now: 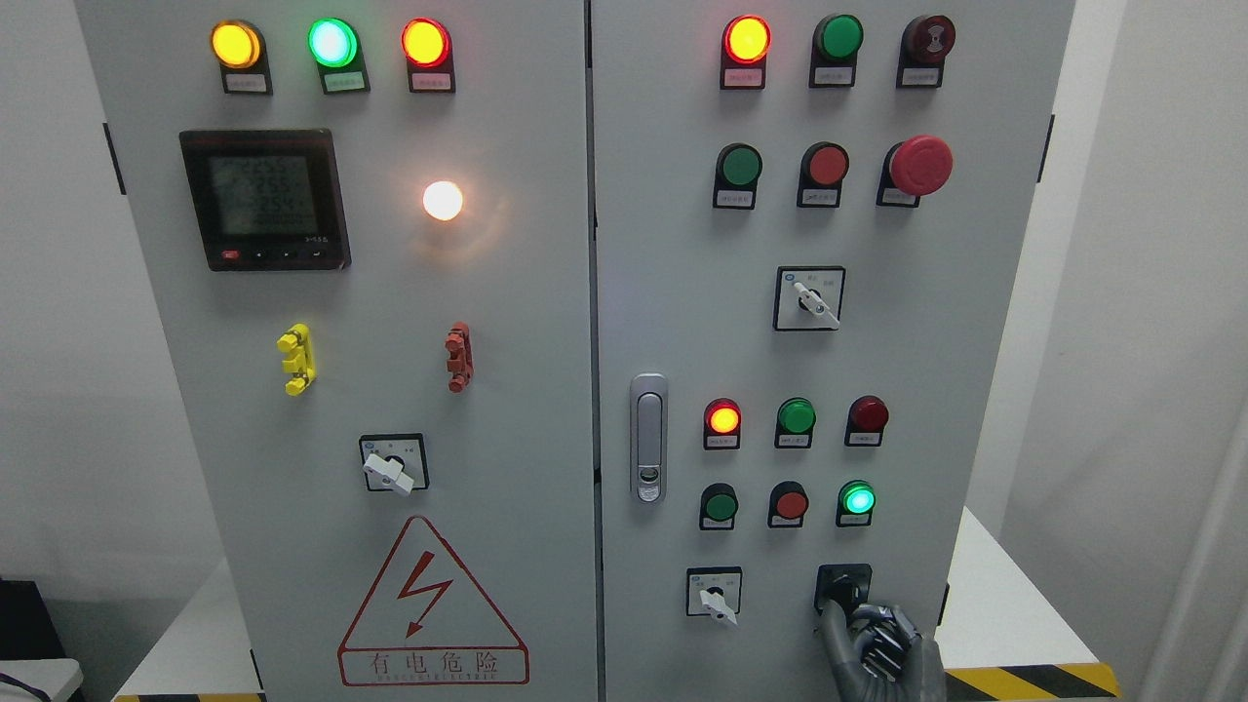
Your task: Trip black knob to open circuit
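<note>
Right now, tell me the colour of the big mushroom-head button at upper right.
Red: the mushroom-head button shows clearly in the head view.

black knob (842,586), grey cabinet (507,292)

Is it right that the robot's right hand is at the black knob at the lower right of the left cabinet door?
Not quite. The head view shows the right hand at the black knob on the lower right of the right cabinet door, not the left.

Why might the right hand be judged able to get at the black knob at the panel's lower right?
Probably yes: the right hand is already up against the black knob, with nothing between them, though its grip is unclear.
</note>
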